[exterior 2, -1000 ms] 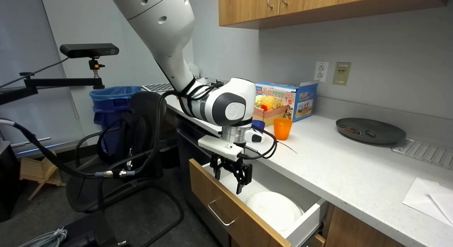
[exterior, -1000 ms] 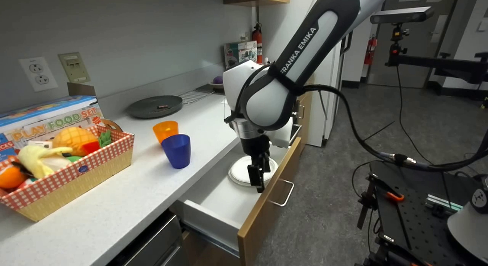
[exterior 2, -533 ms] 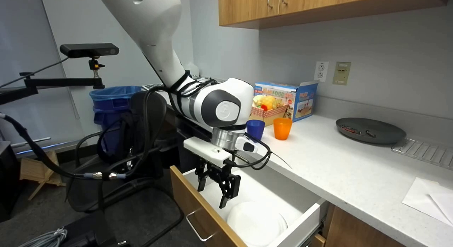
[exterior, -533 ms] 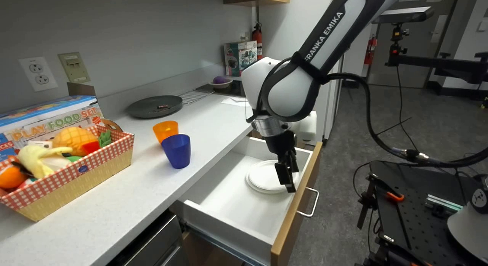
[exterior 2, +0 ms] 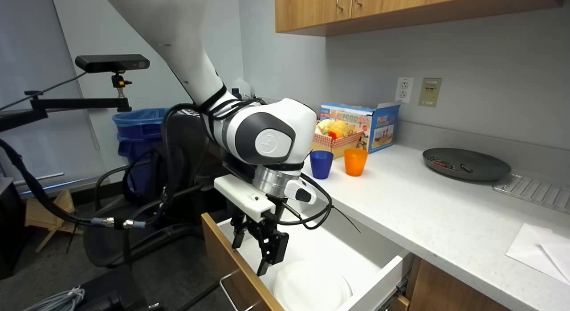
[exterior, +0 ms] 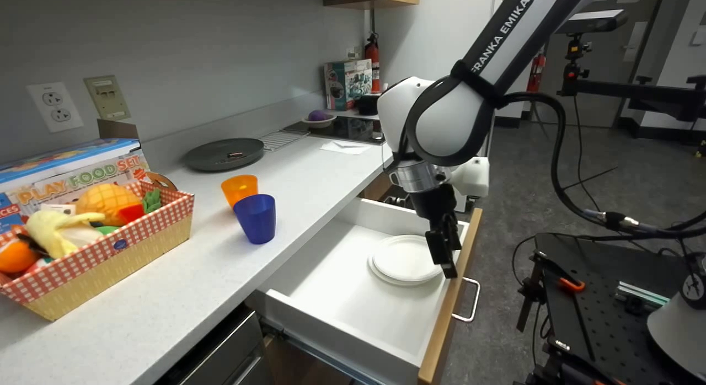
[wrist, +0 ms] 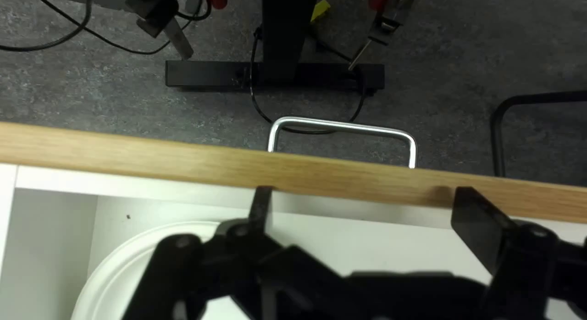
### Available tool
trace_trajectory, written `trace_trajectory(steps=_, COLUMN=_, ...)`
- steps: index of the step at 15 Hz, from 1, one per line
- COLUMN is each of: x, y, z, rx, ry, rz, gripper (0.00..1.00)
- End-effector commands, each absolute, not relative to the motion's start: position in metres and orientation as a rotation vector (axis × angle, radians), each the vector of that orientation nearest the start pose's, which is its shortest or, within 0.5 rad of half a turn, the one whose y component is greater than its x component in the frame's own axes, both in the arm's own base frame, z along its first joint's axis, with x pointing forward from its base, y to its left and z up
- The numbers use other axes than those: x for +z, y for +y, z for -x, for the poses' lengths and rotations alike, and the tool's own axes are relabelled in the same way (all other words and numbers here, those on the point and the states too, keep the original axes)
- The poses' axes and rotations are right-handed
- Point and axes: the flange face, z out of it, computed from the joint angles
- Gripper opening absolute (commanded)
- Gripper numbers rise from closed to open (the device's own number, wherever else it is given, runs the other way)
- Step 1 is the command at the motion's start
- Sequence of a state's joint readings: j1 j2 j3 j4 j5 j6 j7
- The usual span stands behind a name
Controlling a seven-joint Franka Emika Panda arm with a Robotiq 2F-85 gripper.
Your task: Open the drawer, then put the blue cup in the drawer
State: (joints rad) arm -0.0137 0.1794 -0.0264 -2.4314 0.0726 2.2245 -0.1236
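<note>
The drawer [exterior: 449, 313] with the light brown wood front is pulled far out, its white interior showing; its front also appears in an exterior view [exterior 2: 242, 273] and the wrist view [wrist: 160, 154]. The blue cup [exterior: 256, 220] stands upright on the counter in both exterior views [exterior 2: 321, 164] and is out of the wrist view. My gripper [exterior 2: 249, 259] points down at the inner side of the drawer front. In the wrist view my gripper [wrist: 364, 191] has its fingers wide apart with nothing between them, both tips at the front's inner edge. Contact cannot be told exactly.
White plates [exterior: 405, 258] lie in the drawer. The orange cup [exterior: 240, 189] stands close to the blue cup. A checked basket of play food [exterior: 110, 247], a box [exterior 2: 383, 126] and a dark pan [exterior 2: 465, 164] are on the counter [exterior 2: 427, 213].
The drawer has slid further out from under the counter. My gripper has moved outward with its front, fingers staying apart. The blue cup has come into fuller view; the cups have not moved.
</note>
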Motion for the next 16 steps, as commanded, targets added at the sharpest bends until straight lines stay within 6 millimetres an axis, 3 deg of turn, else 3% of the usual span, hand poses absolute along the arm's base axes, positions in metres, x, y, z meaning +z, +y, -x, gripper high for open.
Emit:
trace_trajectory(steps=1, x=0.239, y=-0.018, z=-0.434, rx=0.494, ry=-0.057, rz=3.035, gripper=1.0)
trace_trajectory(steps=12, x=0.381, y=-0.014, z=-0.484, rx=-0.102, ry=-0.143, rz=3.125, gripper=1.0)
trace_trajectory(steps=16, x=0.417, y=-0.008, z=-0.509, rx=-0.331, ry=-0.154, rz=3.115, gripper=1.0)
